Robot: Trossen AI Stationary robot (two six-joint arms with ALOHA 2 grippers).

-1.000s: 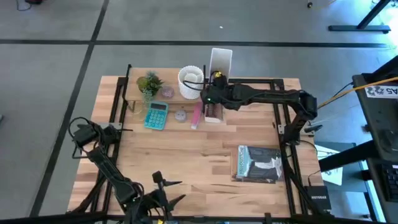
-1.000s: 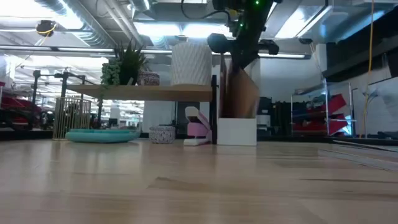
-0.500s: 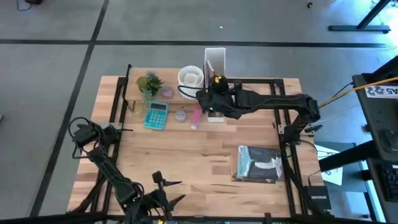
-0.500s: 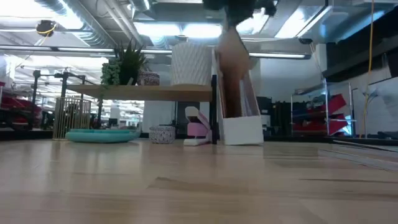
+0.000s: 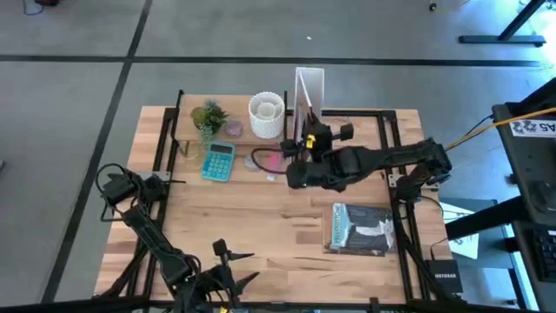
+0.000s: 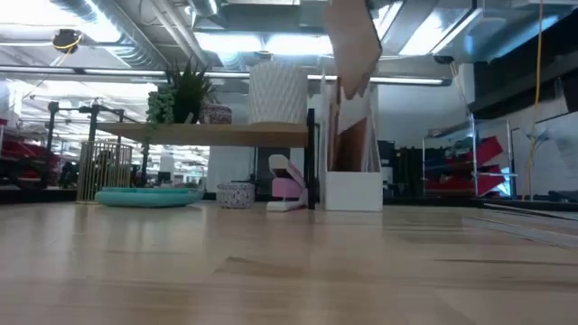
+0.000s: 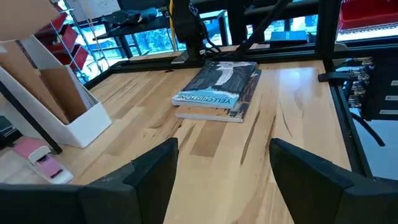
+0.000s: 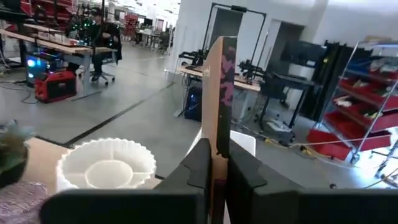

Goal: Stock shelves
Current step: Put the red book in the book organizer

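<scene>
1. Right claw (image 8: 214,163) clamped on a thin brown board-like item (image 8: 219,99), held upright edge-on between the fingers, above the counter (image 5: 261,226) just in front of the white file box (image 5: 309,87).
2. In the low view, the same brown item (image 6: 354,45) raised high, over the white file box (image 6: 352,171), tilted, its upper end out of frame.
3. Shelves (image 6: 217,134) at the far side of the counter, left of the file box; light-wood board on thin black posts.
4. On top of the shelf: a white ribbed pot (image 5: 266,116), a small green plant (image 5: 208,117) and a small pinkish jar (image 5: 234,129).
5. Below and in front of the shelf: a teal calculator (image 5: 218,161), a pink stapler (image 6: 287,191) and a small round speckled object (image 6: 236,194).
6. Two stacked books flat on the counter's right front part, well apart from the shelf.
7. Left claw (image 7: 221,174) with fingers apart, empty, low near the counter's front left edge, facing the books (image 7: 217,90).
</scene>
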